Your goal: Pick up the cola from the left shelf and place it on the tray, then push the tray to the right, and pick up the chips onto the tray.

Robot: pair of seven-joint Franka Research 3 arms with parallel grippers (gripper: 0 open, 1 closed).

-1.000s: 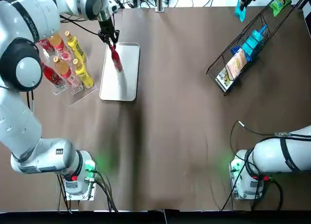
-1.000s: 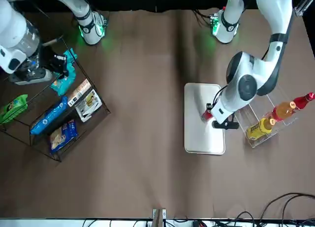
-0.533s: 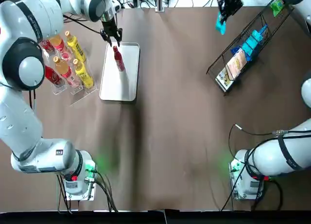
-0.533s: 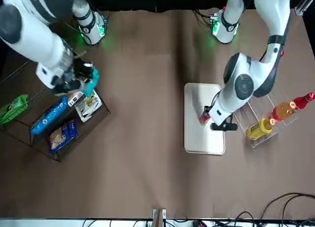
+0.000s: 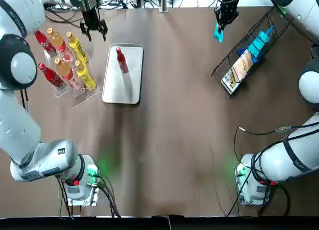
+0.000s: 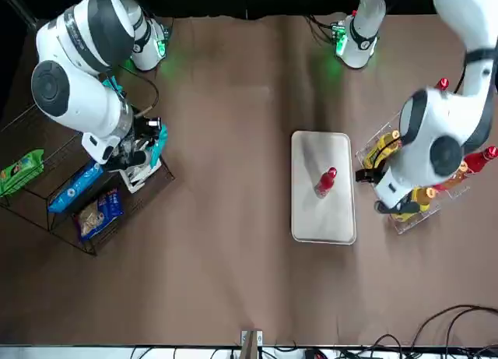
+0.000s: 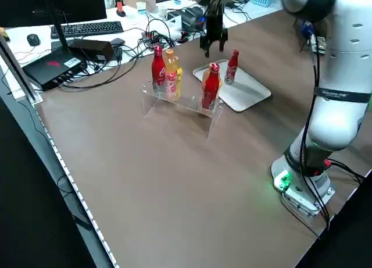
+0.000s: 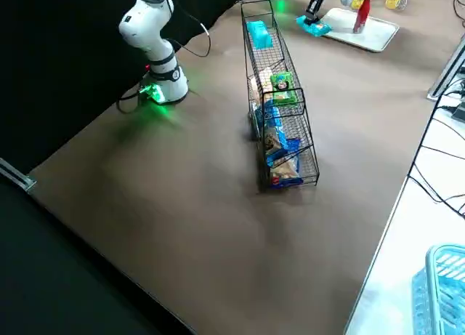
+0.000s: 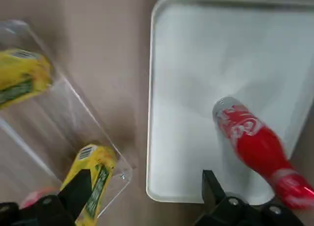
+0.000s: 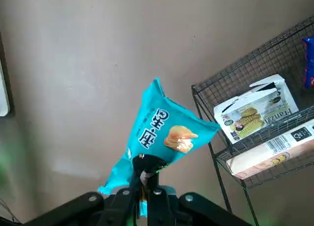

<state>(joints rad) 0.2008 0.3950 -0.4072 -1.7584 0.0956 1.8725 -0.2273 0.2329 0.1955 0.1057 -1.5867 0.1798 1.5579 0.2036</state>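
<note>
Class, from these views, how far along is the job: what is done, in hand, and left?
Done: the cola stands upright on the tray, left gripper open, clear of it. In hand: the right gripper is shut on the chips, held outside the wire rack. Left: the tray lies beside the bottle shelf, unpushed; chips not on it.

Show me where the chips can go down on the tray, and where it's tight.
The tray is bare on its half nearer the robot, from the cola bottle to the near rim. Bare table runs between tray and wire basket, where the right gripper holds the chips bag. Tight: the tray's left edge, beside the bottle rack.
</note>
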